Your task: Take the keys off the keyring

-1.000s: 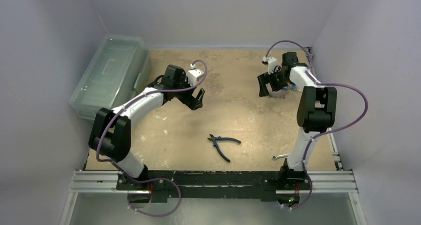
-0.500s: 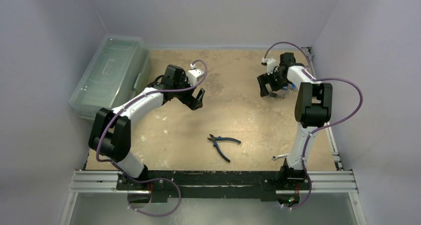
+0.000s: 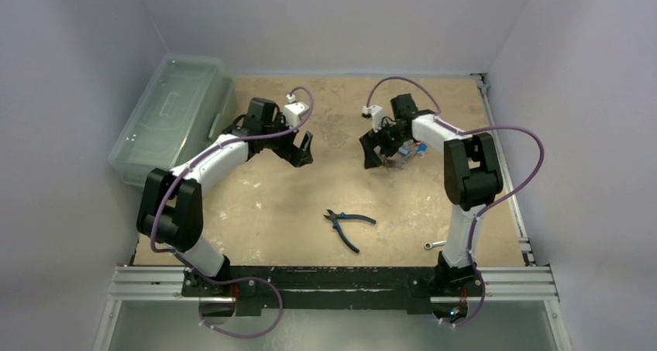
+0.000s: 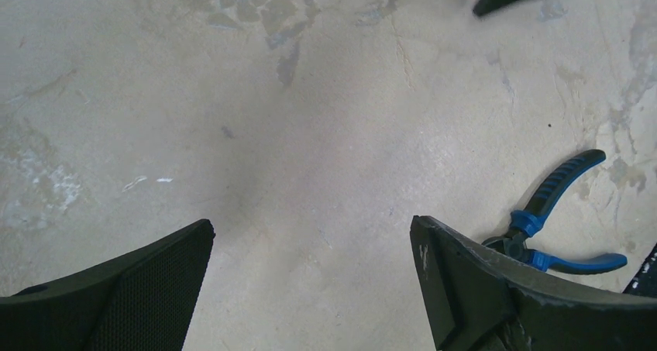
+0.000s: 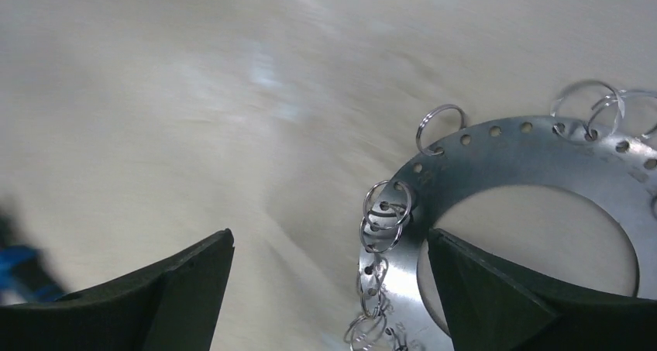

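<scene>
Reference: the blue-handled pliers, flat on the tabletop. The left gripper hangs beyond the pliers and off to their left, fingers spread wide with nothing between them. The right gripper sits beyond the pliers, a little to their right, fingers likewise wide apart. The keyring is a flat perforated silver band hung with small split rings. It lies just beside one finger, farther right of the pliers; contact cannot be told. Blue and red tags show on it from above, but the keys are too small to make out. A wrench lies right of the pliers, nearer the arm bases.
</scene>
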### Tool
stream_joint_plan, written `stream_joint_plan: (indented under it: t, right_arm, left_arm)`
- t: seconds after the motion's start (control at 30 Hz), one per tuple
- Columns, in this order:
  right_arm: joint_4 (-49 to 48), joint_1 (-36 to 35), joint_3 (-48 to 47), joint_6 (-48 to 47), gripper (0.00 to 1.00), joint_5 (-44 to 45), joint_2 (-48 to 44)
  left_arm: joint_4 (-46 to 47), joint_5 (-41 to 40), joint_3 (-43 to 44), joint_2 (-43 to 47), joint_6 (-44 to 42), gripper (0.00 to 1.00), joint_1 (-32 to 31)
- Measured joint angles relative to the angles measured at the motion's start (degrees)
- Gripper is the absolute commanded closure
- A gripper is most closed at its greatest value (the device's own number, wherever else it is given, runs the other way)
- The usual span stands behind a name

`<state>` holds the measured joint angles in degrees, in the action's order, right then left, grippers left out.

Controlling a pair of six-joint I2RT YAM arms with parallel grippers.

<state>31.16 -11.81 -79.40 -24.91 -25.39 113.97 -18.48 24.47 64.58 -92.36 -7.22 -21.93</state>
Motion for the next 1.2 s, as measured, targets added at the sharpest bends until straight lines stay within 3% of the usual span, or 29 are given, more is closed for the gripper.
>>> stream_joint_plan:
  t: [0.23,0.37,0.63,1.03,1.2]
  right_arm:
    - [-0.7,-8.3,5.6,6.2,0.01,-18.3,-3.6]
    - [-0.9,-7.2,5.5,7.5,0.01,-21.9,-9.9]
    - [0.4,0.4,1.5,0.7,0.11,-11.1,-16.8]
    - [0.6,-1.0,-1.1,1.7,0.34,-3.6,-5.7]
    - [0.5,-3.0,-3.5,-0.2,0.38,-1.6,-2.5]
  left_arm:
    - [3.5,11.3,-0.5,-1.0,4.7,0.01,11.2]
    - [5.1,14.7,-1.3,-2.5,7.3,0.01,11.7]
    - [6.9,18.9,-1.4,-5.3,9.2,0.01,11.0]
    - [8.4,21.4,-1.6,-8.1,11.1,0.01,9.7]
    - [8.6,21.7,-1.7,-8.2,11.2,0.01,9.7]
